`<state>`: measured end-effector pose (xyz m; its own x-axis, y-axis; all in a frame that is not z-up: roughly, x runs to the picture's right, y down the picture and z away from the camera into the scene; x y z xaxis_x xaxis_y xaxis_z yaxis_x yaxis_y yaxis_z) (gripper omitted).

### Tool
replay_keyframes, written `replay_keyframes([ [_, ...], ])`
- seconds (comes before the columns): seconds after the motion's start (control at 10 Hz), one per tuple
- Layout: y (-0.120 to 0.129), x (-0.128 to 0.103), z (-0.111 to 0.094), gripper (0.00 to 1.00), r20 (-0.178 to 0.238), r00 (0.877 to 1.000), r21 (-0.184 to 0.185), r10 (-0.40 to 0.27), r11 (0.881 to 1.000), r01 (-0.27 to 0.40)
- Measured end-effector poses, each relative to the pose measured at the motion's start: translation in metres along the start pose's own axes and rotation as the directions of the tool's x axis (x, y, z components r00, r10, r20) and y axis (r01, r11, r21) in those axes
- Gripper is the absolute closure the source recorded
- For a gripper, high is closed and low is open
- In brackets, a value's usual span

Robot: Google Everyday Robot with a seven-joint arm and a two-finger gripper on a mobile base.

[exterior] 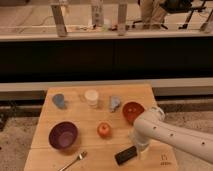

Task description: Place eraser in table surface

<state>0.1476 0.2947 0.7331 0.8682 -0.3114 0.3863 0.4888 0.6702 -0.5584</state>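
One light tan wooden worktop (85,119), roughly square, planked, with seams running across. One white arm (175,135), jointed, reaching in from the right edge and bending down over the front right part of the planks. One end effector (141,142) at the arm's tip, pointing down, low over the wood just right of the eraser; open or closed, clamped or free: cannot tell. Two bowls: one purple bowl (63,135) at front left, one red-orange bowl (132,111) toward the right, partly behind the arm's wrist. One white cup (91,97) at the back middle. Two small bluish-grey items, shape hard to make out: left bluish item (59,101) at the back left, right bluish item (115,103) between cup and red-orange bowl. One red apple (104,130) near the centre, between the two bowls. One metal fork (74,161) at the front edge, below the purple bowl, lying at a slant. One eraser (126,155), black, flat, lying askew on the wood at the front, right of the fork and below the apple. One small dark mark (164,159) near the front right corner, too small to read.
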Motion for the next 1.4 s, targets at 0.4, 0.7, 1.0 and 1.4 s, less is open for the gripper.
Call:
replay_keyframes([
  [0.4, -0.004, -0.004, 0.025, 0.22, -0.004, 1.000, -0.014, -0.001, 1.000, 0.001],
  [0.7, -0.005, -0.004, 0.037, 0.51, -0.028, 1.000, -0.021, 0.006, 1.000, -0.007],
  [1.0, -0.007, -0.002, 0.043, 0.80, -0.050, 0.999, -0.024, 0.018, 1.000, -0.020],
  [1.4, -0.005, -0.003, 0.037, 1.00, -0.060, 0.998, -0.024, 0.009, 1.000, -0.010],
])
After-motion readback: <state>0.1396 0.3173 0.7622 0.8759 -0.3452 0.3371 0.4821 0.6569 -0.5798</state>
